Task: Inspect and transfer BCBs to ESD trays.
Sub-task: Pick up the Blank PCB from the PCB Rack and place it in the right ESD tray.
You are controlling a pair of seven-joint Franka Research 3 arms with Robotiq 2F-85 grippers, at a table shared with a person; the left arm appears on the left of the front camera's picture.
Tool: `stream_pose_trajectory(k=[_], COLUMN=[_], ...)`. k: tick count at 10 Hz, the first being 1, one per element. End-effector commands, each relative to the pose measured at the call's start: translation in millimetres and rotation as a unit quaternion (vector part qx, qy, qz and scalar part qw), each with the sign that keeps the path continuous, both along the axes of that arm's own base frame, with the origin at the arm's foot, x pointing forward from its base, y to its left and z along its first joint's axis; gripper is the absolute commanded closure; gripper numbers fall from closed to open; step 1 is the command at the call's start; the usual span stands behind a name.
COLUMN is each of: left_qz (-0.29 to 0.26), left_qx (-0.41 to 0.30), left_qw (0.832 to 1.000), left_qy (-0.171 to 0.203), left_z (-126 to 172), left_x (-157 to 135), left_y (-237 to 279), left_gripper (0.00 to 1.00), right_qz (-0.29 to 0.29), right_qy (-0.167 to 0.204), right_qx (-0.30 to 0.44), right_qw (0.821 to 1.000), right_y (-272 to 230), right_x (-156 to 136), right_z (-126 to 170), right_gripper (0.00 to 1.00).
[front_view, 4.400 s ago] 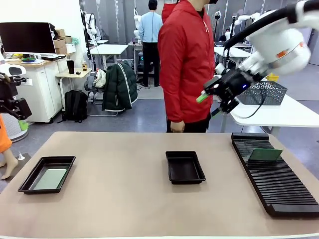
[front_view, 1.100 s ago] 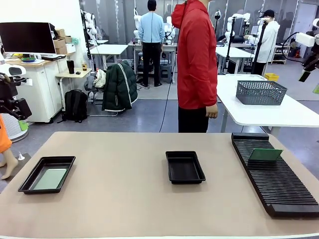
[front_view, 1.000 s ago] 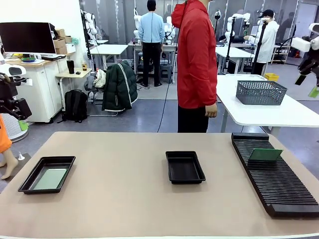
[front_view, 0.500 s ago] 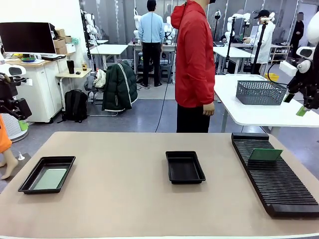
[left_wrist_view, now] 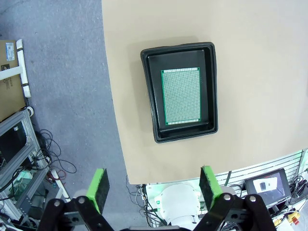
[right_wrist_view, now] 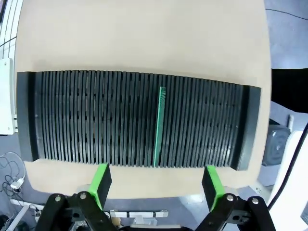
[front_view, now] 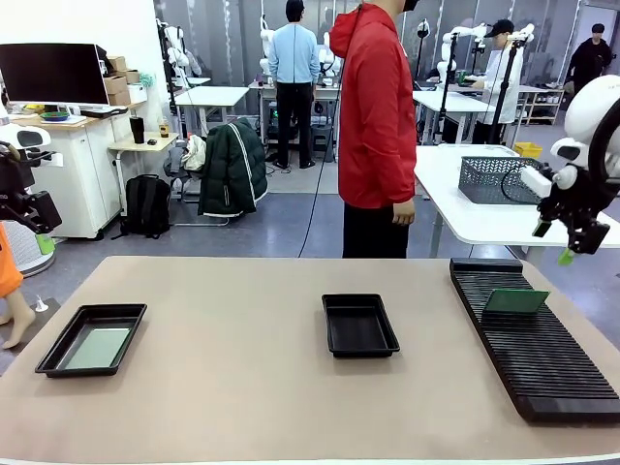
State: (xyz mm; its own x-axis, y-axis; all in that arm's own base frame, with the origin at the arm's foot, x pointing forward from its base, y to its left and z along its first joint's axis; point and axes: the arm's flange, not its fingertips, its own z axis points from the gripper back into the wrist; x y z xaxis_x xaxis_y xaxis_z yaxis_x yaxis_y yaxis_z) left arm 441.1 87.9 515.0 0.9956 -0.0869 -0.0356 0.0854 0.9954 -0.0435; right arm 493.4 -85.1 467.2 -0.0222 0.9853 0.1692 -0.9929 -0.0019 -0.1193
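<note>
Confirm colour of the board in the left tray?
Green board with a fine pale dot grid, flat in the black tray; clearest in left wrist view.

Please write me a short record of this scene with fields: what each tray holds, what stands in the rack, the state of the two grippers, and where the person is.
left tray: holds the flat BCB, lying on its floor
centre tray: nothing in it
rack: the standing BCB is on edge in one slot
left gripper: open, empty, high above the left tray
right gripper: open, empty, looking down on the rack
person: stands at the far side, hands off the table
</note>
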Motion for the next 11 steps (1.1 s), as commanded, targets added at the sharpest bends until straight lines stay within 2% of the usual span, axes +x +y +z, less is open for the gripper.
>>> stream_pose_trajectory(k=[1, 11], left_qz=[0.000, 0.000], left_qx=[0.000, 0.000], left_qw=[1.000, 1.000], left_qy=[-0.002, -0.002], left_z=[-1.5, -1.5], left_x=[-1.0, -1.0], left_y=[-0.6, -0.6], left_gripper=[0.00, 0.00], right_qz=[0.011, 0.000], right_qy=[-0.016, -0.014], right_qx=[-0.007, -0.026], right_qw=[1.000, 1.000], right_y=[3.0, 15.6], right_x=[-2.1, 7.3], right_z=[-18.2, -109.9], right_gripper=[0.00, 0.00])
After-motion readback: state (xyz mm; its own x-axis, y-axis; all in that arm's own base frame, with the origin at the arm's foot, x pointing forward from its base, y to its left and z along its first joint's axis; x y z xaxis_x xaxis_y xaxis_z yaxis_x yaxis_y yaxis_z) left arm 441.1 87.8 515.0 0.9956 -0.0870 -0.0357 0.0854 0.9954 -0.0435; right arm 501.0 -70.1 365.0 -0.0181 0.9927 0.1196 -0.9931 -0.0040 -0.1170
